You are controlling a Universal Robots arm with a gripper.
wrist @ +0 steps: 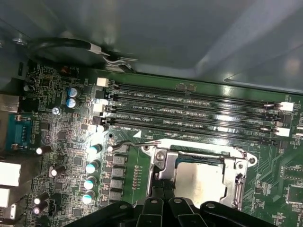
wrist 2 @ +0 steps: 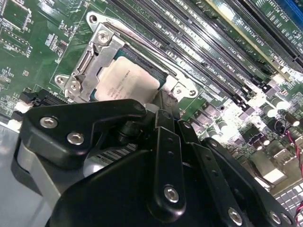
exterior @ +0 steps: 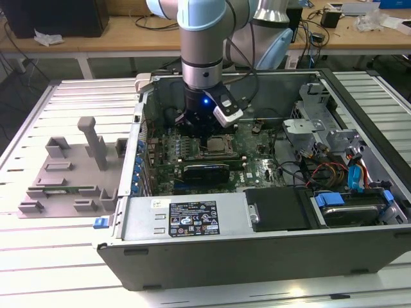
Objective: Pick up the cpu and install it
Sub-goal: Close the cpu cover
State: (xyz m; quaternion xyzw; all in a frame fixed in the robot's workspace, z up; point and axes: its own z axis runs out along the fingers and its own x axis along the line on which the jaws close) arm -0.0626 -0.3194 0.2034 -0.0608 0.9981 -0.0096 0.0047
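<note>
1. Hanging low inside the open computer case (exterior: 257, 237), the gripper (wrist 2: 165, 101) sits at one edge of the processor socket on the motherboard (wrist 2: 28, 42).
2. End effector: the fingers (wrist: 159, 191) appear drawn together with nothing between them. It holds no part.
3. Task item: the cpu (wrist 2: 128, 80) lies in the socket, silver top up. It looks flat and square within the metal retention frame (wrist 2: 97, 52), which lies down around the chip's edges.
4. The thin wire lever (wrist 2: 137, 33) runs along the socket side nearest the memory slots (wrist: 189, 109). Whether it is fully latched cannot be told.
5. The grey fixture tray (exterior: 64, 173) stands outside the case, on the exterior view's left, well apart from the work.
6. Assessment: placement appears done, and the step in hand appears to be securing the chip.
7. Good practice for this step:
   - Bear only on the metal frame or lever, never on the chip's top.
   - Keep force straight down, since a sideways push could shift the chip on its contacts.
   - Stay clear of the capacitors (wrist: 92, 165) and memory slots beside the socket.
   - Confirm the chip sits level on all four sides before load is applied.
</note>
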